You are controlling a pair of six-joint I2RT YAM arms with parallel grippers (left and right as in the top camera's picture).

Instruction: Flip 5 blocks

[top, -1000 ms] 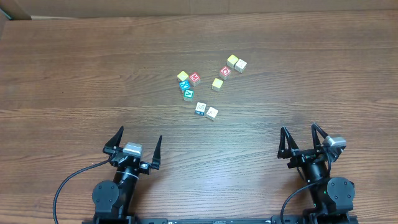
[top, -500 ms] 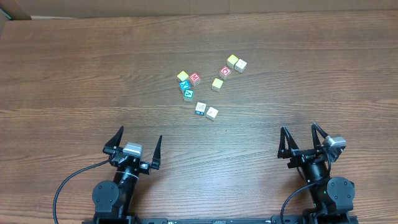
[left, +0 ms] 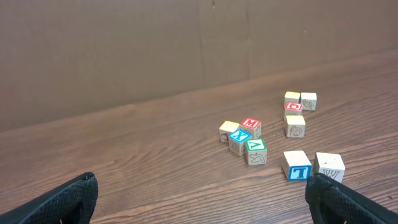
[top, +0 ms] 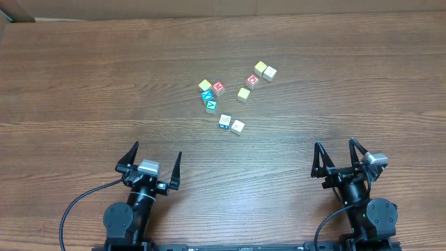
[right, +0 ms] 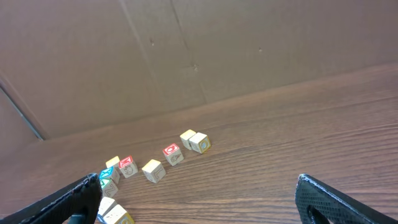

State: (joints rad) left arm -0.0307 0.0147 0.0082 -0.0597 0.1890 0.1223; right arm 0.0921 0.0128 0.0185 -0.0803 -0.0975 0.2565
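Several small alphabet blocks lie scattered at the table's middle. One cluster holds a yellow block [top: 205, 85], a red M block [top: 218, 87], a teal X block [top: 207, 95] and a green block [top: 211, 105]. A blue T block [top: 225, 121] and a pale W block [top: 238, 127] sit nearest the arms. Further right are a yellow block [top: 243, 93], a red O block [top: 253, 80] and a touching pair [top: 264, 70]. My left gripper [top: 157, 155] and right gripper [top: 335, 148] stand open near the front edge, well short of the blocks. The left wrist view shows the T block [left: 298, 165] beside the right finger [left: 348, 202].
The brown wood-grain table [top: 83, 84] runs wide on both sides of the blocks. A cardboard wall [right: 186, 50] rises behind the table's far edge. Black cables [top: 77, 206] loop by the arm bases at the front.
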